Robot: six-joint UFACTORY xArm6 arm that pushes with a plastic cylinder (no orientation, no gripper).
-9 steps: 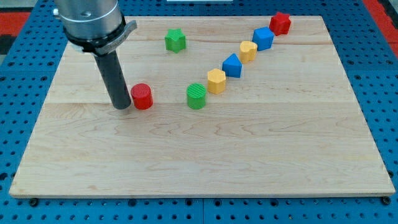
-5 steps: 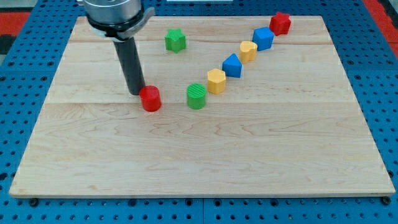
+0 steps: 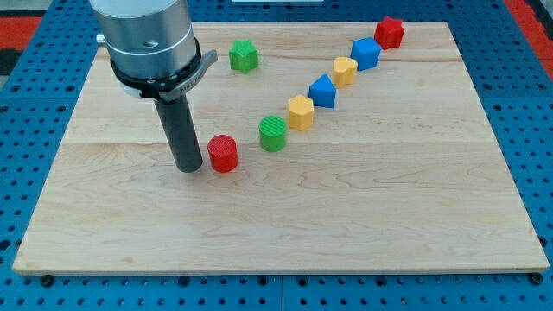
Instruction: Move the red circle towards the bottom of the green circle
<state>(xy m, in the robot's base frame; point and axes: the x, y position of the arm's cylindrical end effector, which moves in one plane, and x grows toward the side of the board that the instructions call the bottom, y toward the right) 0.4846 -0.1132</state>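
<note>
a: where's your rod right now?

b: your arm carries no pincer at all, so there's nothing to call open or closed, just the dark rod. my tip (image 3: 189, 168) sits on the desk (image 3: 363, 216), just to the view's left of the red circle (image 3: 223, 154). whether the 2 actually touch you cannot tell from here; the gap, if any, is a sliver.

a: and the red circle against the green one?

b: you'll find the red circle to the view's left of the green circle (image 3: 273, 133) and a little lower in the view. they're near each other but apart, with bare wood showing between them.

a: what else do you have on the desk?

b: from the green circle a diagonal row climbs toward the view's top right: a yellow hexagon-like block (image 3: 301, 112) almost against the green circle, then a blue block (image 3: 322, 91), a 2nd yellow block (image 3: 346, 71), a 2nd blue block (image 3: 365, 53), and a red block (image 3: 389, 32) near the far edge. a green star-shaped block (image 3: 244, 55) stands alone toward the view's top, well apart from the row and to the right of the arm's grey housing (image 3: 147, 39).
</note>
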